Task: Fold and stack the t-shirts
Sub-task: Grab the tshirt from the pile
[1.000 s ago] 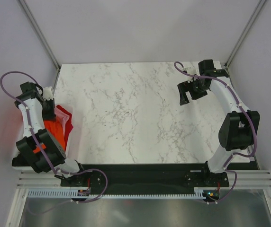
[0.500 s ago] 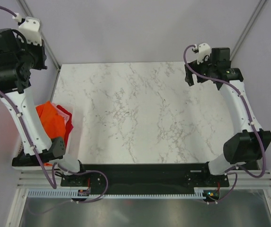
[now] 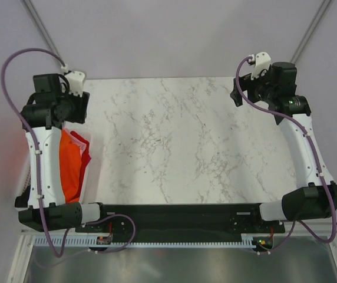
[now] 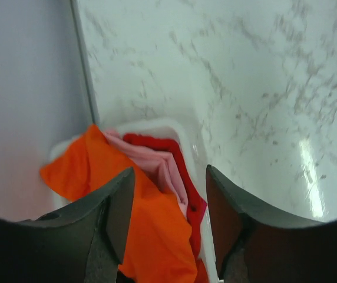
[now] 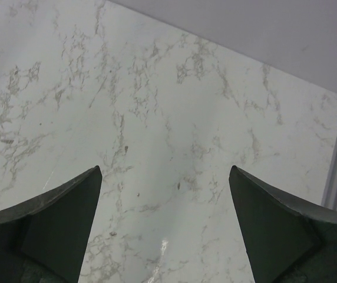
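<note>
White marbled bench (image 3: 174, 141) across the middle of the top view. At 9 o'clock, on its left edge, a white basket (image 4: 157, 124) packed with the t-shirts. Largest and uppermost, the orange t-shirt (image 3: 71, 171), bunched and spilling toward the basket's outer side. Just beside it, touching, the pink t-shirt (image 4: 162, 168) in loose folds. Against the basket wall nearest the bench's middle, the red t-shirt (image 4: 157, 142), showing only as a narrow crumpled strip. All three heaped in the basket, none folded yet. Left claw (image 4: 168, 224) raised above the basket near 10 o'clock, fingers spread, gripping nothing, the shirts in plain sight through the gap. Right claw (image 5: 165, 230) high over the bench's far right corner near 2 o'clock, fingers spread wide, nothing between them, marble below.
</note>
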Controlling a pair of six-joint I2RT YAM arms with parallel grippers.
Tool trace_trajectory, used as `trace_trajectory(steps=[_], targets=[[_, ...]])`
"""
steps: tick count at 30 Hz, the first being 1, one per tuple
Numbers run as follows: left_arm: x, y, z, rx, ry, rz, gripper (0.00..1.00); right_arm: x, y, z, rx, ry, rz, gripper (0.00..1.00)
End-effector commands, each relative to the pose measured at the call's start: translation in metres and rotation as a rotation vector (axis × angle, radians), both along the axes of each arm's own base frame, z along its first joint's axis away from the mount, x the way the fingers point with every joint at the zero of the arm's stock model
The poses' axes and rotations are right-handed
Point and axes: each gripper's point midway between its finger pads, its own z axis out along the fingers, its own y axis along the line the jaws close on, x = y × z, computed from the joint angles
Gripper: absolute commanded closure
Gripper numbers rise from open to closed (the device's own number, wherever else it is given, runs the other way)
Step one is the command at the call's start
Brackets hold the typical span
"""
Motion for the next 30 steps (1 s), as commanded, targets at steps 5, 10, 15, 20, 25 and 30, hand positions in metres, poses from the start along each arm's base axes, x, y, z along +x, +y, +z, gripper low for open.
trace_trajectory(steps=[5,10,15,20,25,30], targets=[[-0.048,0.031,-0.096,0.088,0.205,0.189,0.36,-0.021,0.012,-0.043,-0.019,0.163,0.113,0.02],[-0.064,0.046,-0.136,0.146,0.292,0.243,0.34,-0.021,0.017,-0.073,-0.034,0.29,0.162,0.02],[-0.064,0.06,-0.168,0.165,0.331,0.301,0.34,-0.019,0.016,-0.091,-0.068,0.409,0.193,0.02],[-0.058,0.074,-0.193,0.107,0.353,0.334,0.39,-0.014,0.016,-0.082,-0.131,0.448,0.194,0.02],[-0.047,0.082,-0.214,0.061,0.37,0.337,0.42,-0.007,0.022,-0.08,-0.16,0.461,0.183,0.02],[-0.036,0.087,-0.214,0.034,0.368,0.328,0.8,-0.011,0.034,-0.079,-0.178,0.46,0.197,0.02]])
